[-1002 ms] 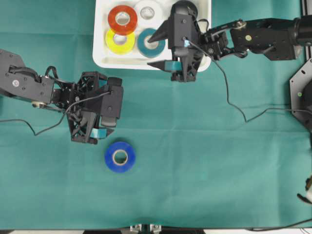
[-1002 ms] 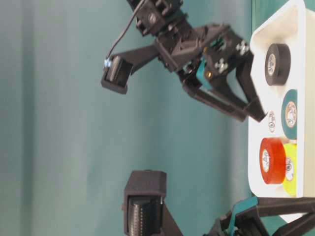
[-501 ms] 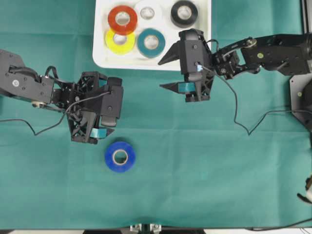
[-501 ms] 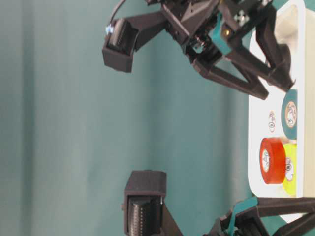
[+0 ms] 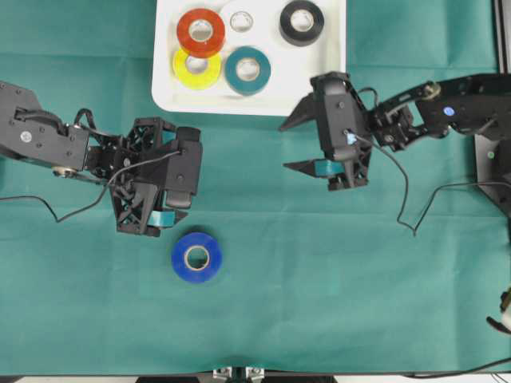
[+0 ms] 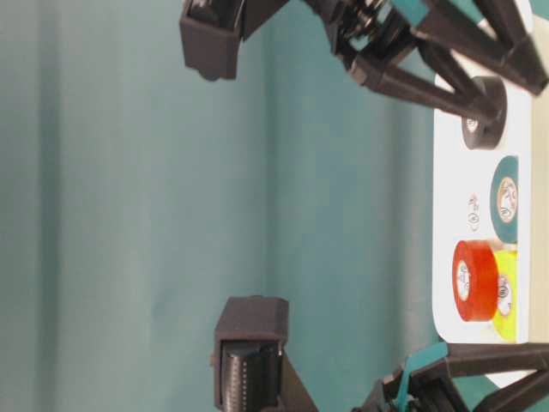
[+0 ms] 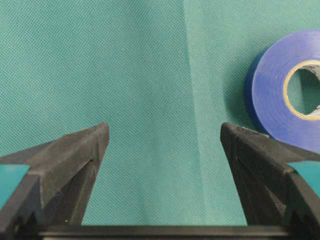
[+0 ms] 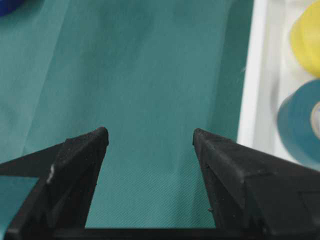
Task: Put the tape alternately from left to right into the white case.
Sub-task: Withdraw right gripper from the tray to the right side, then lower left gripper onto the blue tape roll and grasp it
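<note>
Five rolls sit in the white case (image 5: 327, 76); blue tape (image 5: 196, 256) lies on the desk just beside my left tool (image 5: 152, 219), spread and empty; right tool (image 5: 297, 145) too; I'd straddle the roll squarely before squeezing.

Bright tape colours sitting against white plastic and teal-green cloth

The shallow white plastic case (image 5: 335, 80) is showing a red tape roll (image 5: 200, 31), a yellow tape roll (image 5: 196, 69), a teal tape roll (image 5: 247, 69), a black tape roll (image 5: 302, 21) and a white tape roll (image 5: 242, 17). A glossy blue tape roll with a tan core (image 5: 196, 256) is lying on the finely woven teal-green counter cloth (image 5: 319, 279). Both black tools, left (image 5: 164, 217) and right (image 5: 297, 145), are wearing teal strips.
</note>
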You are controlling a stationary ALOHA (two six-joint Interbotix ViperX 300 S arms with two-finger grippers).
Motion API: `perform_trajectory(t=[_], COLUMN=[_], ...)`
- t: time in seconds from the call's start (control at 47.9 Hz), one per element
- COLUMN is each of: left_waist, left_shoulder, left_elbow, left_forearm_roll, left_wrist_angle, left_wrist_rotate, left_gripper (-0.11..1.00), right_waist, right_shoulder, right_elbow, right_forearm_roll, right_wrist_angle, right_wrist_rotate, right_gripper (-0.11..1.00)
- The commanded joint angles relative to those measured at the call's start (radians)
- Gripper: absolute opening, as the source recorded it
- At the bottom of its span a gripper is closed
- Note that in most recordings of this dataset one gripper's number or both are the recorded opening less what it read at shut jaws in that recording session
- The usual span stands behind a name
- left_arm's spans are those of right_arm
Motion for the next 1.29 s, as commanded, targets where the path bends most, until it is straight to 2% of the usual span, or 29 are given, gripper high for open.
perform_trajectory(t=[0.0, 0.271, 0.668, 1.273], left_waist=[-0.002, -0.002, -0.025, -0.156], left_shoulder=[-0.021, -0.02, -0.014, 0.075], left_elbow=[-0.023, -0.023, -0.046, -0.12], left_forearm_roll=[-0.002, -0.002, -0.002, -0.002], left_wrist_angle=[-0.006, -0.006, -0.005, 0.038], left_wrist_rotate=[-0.002, -0.005, -0.071, -0.298], left_gripper=[0.57, 0.57, 0.57, 0.57], right_waist=[0.005, 0.005, 0.005, 0.005], right_shoulder=[-0.029, -0.029, -0.029, -0.029], right_elbow=[0.0, -0.005, -0.005, -0.002], right_forearm_roll=[0.005, 0.005, 0.005, 0.005], right_wrist_angle=[-0.003, -0.003, -0.002, 0.003], right_wrist_rotate=[0.006, 0.009, 0.009, 0.008], right_gripper=[0.76, 0.76, 0.76, 0.76])
